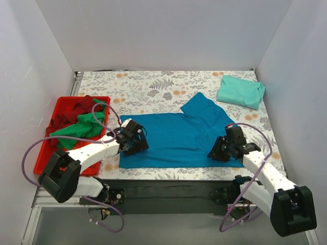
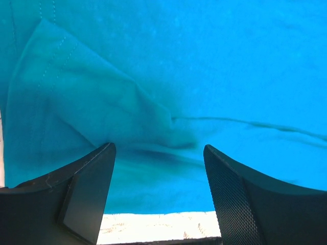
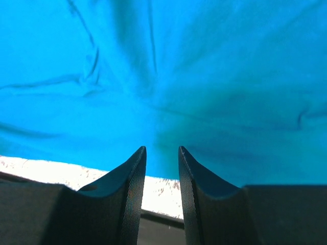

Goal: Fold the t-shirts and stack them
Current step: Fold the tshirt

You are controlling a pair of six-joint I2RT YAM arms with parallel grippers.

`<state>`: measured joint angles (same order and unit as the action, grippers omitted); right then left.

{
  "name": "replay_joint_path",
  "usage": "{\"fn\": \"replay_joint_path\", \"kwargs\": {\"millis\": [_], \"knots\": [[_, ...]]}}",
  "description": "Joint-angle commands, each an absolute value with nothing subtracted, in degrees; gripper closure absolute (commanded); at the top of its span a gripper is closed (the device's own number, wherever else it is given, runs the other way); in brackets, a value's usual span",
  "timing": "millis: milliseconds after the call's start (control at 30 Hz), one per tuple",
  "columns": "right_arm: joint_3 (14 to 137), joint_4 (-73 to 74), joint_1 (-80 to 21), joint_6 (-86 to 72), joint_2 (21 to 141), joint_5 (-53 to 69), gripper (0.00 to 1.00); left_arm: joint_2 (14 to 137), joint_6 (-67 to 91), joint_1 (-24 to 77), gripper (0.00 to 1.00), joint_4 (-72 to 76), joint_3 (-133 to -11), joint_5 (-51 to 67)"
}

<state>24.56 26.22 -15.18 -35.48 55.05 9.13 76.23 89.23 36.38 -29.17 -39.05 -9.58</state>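
Observation:
A deep blue t-shirt (image 1: 179, 138) lies folded lengthwise on the flowered table, with one sleeve sticking out at the back right. My left gripper (image 1: 134, 145) is low over the shirt's near left part, jaws wide open and empty; its wrist view shows a cloth fold (image 2: 102, 102) just past the gripper (image 2: 158, 148). My right gripper (image 1: 214, 153) is low at the shirt's near right corner. Its wrist view shows the jaws a narrow gap apart with nothing between them (image 3: 161, 149), and the blue cloth (image 3: 179, 61) just beyond. A folded pale mint t-shirt (image 1: 240, 92) lies at the back right.
A red tray (image 1: 43, 161) at the left holds a bright green shirt (image 1: 82, 130) and a dark red shirt (image 1: 76, 109). The table's near edge (image 2: 153, 227) runs just under both grippers. White walls close in the left, back and right.

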Motion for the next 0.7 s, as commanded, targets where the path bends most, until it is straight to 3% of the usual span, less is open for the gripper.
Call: {"fn": "replay_joint_path", "kwargs": {"millis": [0,300,667], "knots": [[28.47,31.9,-15.47,-35.17,51.95,8.17,0.61,73.13,89.39,37.0,0.31,-31.46,-40.6,-10.02],[40.42,32.43,-15.47,-26.46,59.05,0.72,0.6,75.93,84.65,37.0,0.27,-33.93,-53.43,-11.43],[40.0,26.72,-15.47,-23.9,72.06,-2.63,0.62,84.64,84.81,36.91,0.27,-28.3,-48.79,-9.41]]}}
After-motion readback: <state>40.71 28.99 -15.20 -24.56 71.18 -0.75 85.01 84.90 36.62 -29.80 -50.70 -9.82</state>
